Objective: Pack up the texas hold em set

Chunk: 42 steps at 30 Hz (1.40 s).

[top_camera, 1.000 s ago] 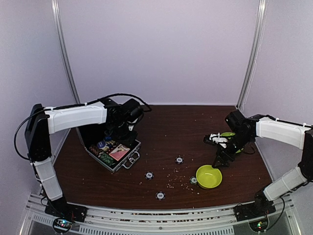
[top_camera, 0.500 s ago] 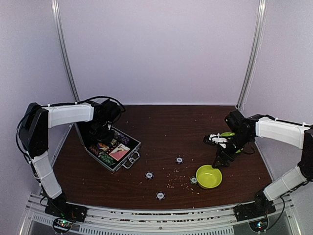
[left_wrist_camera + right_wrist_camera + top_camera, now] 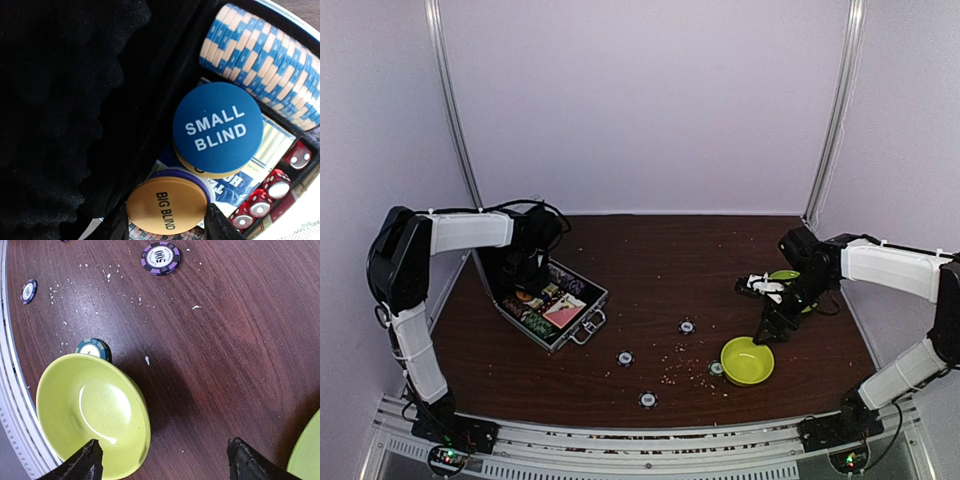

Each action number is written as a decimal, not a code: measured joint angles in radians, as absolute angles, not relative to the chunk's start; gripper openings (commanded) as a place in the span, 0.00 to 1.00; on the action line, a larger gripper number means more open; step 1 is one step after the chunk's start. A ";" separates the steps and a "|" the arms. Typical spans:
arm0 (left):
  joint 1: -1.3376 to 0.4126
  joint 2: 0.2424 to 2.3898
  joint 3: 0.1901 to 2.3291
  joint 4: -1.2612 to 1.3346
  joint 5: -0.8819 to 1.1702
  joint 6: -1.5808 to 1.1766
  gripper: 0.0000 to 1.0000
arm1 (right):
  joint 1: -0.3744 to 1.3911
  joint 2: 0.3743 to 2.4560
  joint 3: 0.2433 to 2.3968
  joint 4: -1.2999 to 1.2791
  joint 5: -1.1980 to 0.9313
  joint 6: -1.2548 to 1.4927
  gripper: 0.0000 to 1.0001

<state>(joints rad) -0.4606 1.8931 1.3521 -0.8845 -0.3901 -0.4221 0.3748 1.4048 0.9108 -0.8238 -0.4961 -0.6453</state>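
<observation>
Moved: my left arm (image 3: 470, 232) swung back over the open case (image 3: 601, 297) (left side of worktop (image 3: 670, 260)).
Left fingers (image 3: 220, 227): flanking BIG BLIND button (image 3: 166, 206) in case; grip unclear, tips in view.
Right fingers (image 3: 245, 462): wide, empty, above green bowl (image 3: 90, 405).
</observation>
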 measured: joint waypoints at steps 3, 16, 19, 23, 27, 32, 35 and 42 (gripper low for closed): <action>-0.459 1.897 1.354 -0.881 -0.390 -0.416 0.53 | 0.375 1.407 0.912 -0.824 -0.496 -0.645 0.87; -0.459 1.910 1.364 -0.869 -0.403 -0.410 0.58 | 0.375 1.416 0.912 -0.828 -0.496 -0.648 0.87; -0.459 1.908 1.364 -0.869 -0.405 -0.410 0.57 | 0.375 1.419 0.912 -0.828 -0.496 -0.648 0.87; -0.459 1.888 1.363 -0.870 -0.405 -0.410 0.57 | 0.375 1.422 0.912 -0.829 -0.496 -0.648 0.87; -0.460 1.835 1.363 -0.870 -0.394 -0.410 0.57 | 0.375 1.422 0.912 -0.834 -0.496 -0.648 0.87; -0.501 1.769 1.363 -0.869 -0.379 -0.393 0.57 | 0.375 1.422 0.913 -0.837 -0.496 -0.648 0.87; -0.554 1.750 1.363 -0.869 -0.356 -0.385 0.57 | 0.376 1.422 0.913 -0.838 -0.496 -0.648 0.87; -0.724 1.743 1.385 -0.872 -0.298 -0.365 0.57 | 0.376 1.422 0.915 -0.841 -0.496 -0.648 0.87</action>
<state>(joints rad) -0.7242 1.7428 1.3846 -0.8719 -0.2977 -0.3649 0.3756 1.4216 0.9154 -0.8410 -0.4961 -0.6476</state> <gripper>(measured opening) 0.568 0.871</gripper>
